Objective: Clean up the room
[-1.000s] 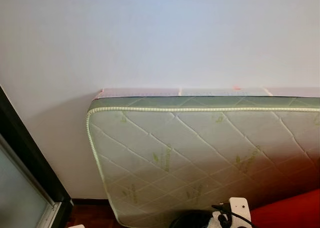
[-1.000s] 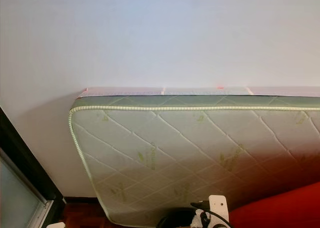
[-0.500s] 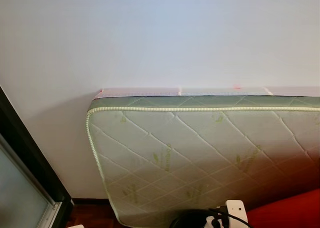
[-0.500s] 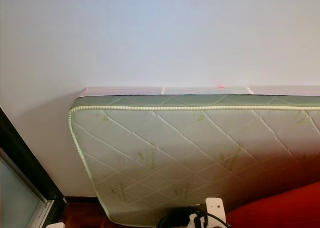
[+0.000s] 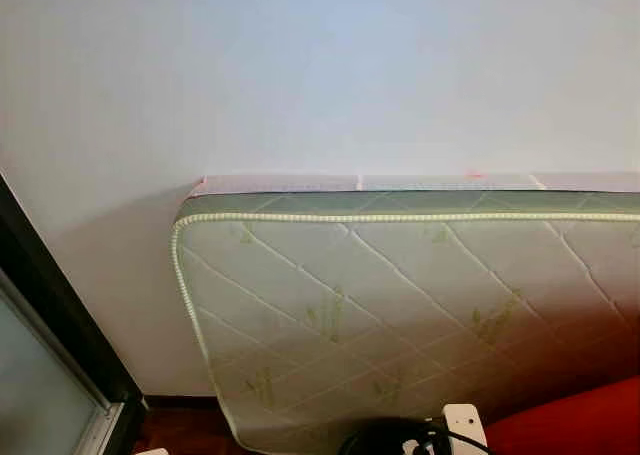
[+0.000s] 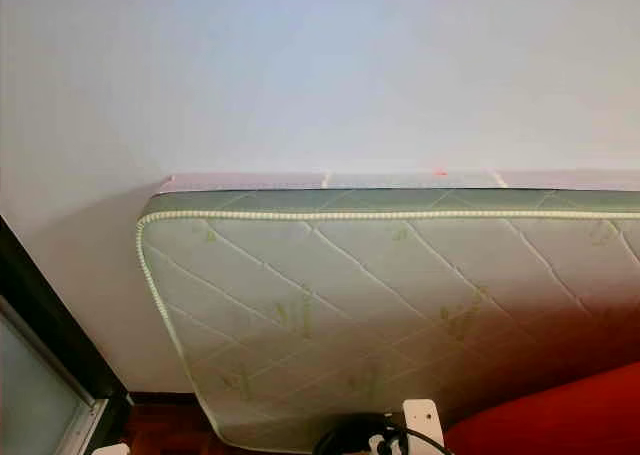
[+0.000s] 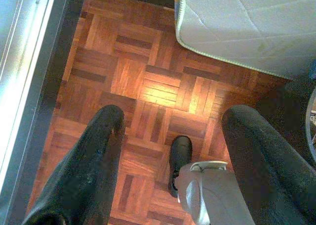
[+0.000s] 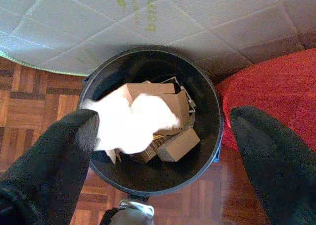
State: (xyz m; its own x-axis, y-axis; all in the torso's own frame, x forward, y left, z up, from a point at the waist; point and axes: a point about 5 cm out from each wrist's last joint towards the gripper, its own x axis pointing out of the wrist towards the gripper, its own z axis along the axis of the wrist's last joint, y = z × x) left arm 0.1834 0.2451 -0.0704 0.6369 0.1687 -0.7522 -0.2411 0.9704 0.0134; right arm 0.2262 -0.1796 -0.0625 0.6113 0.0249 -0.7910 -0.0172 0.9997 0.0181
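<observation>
Right wrist view: my end effector over the bin

My right end effector (image 8: 163, 151) hangs fingers apart above the black trash bin (image 8: 210, 141), holding nothing. Crumpled white paper (image 8: 131, 121) lies on cardboard scraps (image 8: 177, 143) inside. My left end effector (image 7: 173, 151) is spread above the parquet floor (image 7: 138, 86), beside the mattress (image 5: 400, 305).

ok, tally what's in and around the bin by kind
Black bin: 1
White crumpled paper: 1
Brown cardboard boxes: at least 2
Quilted mattress: 1
Red fabric item: 1
Total: at least 6
</observation>
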